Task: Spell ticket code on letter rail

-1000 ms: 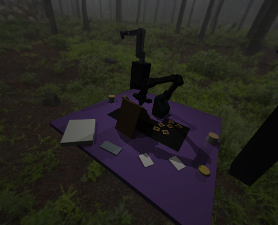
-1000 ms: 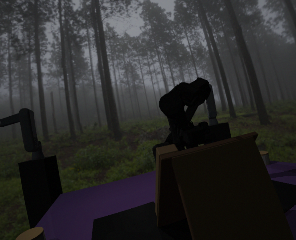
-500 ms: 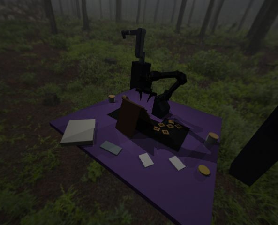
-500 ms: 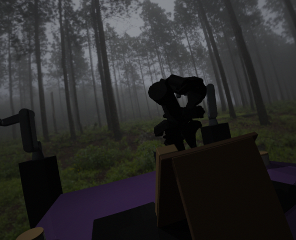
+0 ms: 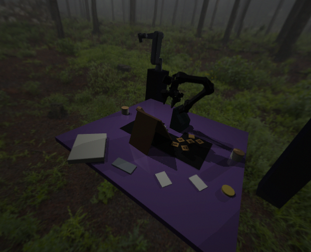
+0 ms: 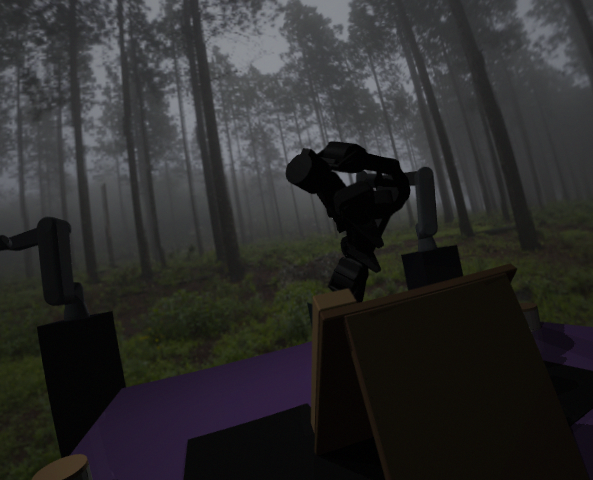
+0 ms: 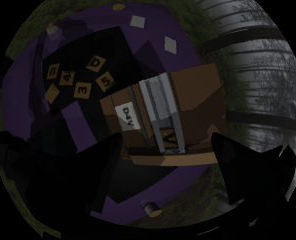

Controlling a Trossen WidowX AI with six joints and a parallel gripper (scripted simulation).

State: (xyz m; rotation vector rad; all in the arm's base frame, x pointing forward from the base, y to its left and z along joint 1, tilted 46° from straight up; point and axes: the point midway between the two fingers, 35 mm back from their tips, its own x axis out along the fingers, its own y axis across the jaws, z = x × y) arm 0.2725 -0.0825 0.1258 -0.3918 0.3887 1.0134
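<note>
While hanging above the board (image 5: pixel 144 131), tool (image 5: pixel 174 102) spread wide and empty, loose letter tiles (image 5: pixel 185 147) below on the surface (image 5: pixel 177 206).

the single black arm (image 5: pixel 201 86) rises from its base, bends at a high elbow and reaches back down, the wrist turned so the gripper (image 5: pixel 174 102) points downward in the air. its jaws stand spread wide with nothing between them. in the wrist view the two dark fingers frame the lower edge, well apart from each other.
</note>
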